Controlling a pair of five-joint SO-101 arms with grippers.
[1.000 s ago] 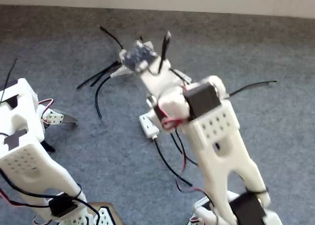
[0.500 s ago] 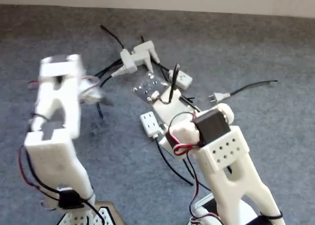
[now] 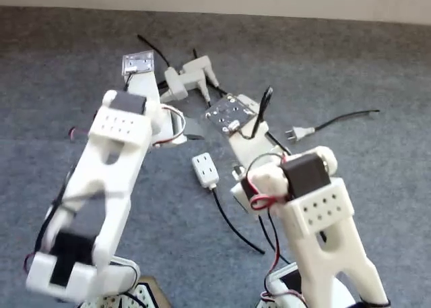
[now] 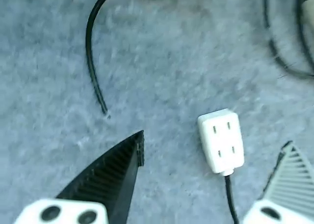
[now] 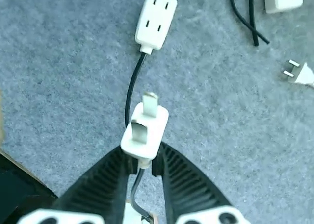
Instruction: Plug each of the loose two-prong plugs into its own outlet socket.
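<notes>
And here the right gripper (image 5: 143, 157) is clamped tight on a white two-prong plug (image 5: 145, 128), its prongs aimed at the white socket block (image 5: 156, 19) just ahead, with a gap between them. Every slot on that block is empty, nothing plugged in. The left gripper (image 4: 214, 138) hangs over the same block with its fingers spread wide, the black finger (image 4: 115, 170) on one side and the pale one on the other. The block's black cord (image 3: 229, 225) trails back toward the arm bases. A second loose plug (image 3: 300, 132) lies on the grey felt (image 3: 60, 85) beyond the right arm, well apart from any socket. At the far side, two white connector pieces (image 3: 178, 84) sit touching among tangled cords; I can't tell if they're joined. There's open felt on the left arm's outer side.
</notes>
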